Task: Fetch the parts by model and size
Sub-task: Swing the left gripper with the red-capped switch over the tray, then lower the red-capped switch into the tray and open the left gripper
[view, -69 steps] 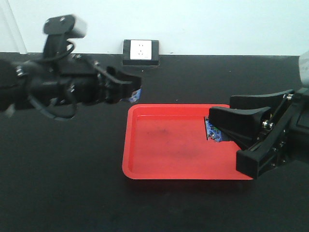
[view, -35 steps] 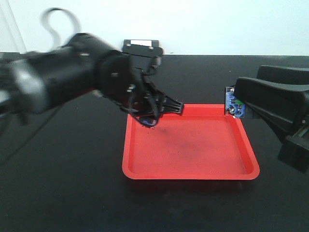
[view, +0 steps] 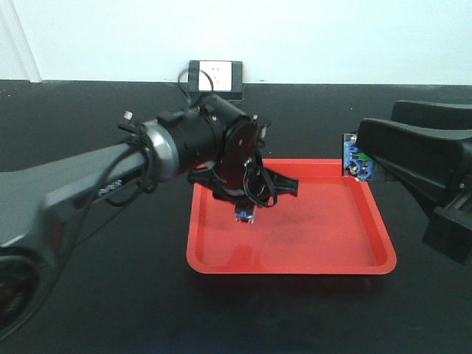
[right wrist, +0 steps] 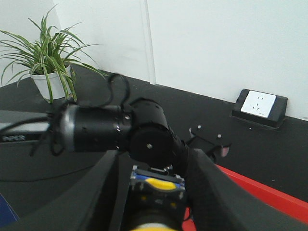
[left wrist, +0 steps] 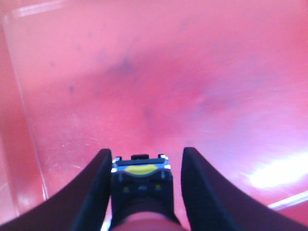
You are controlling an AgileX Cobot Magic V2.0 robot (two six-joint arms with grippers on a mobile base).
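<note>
My left gripper points down over the left half of the red tray. It is shut on the red-capped part, blue base downward and close above the tray floor. In the left wrist view this part sits between the dark fingers above the tray floor. My right gripper hangs over the tray's back right corner. It is shut on the yellow-capped part. In the right wrist view that part shows between the fingers.
A white wall socket in a black box sits at the back edge of the black table. The right wrist view shows a potted plant at the far left and the left arm straight ahead.
The left arm swung from left of the tray to over it, turned its gripper downward and lowered its part. The right gripper rose a little over the back right corner, then held still.
</note>
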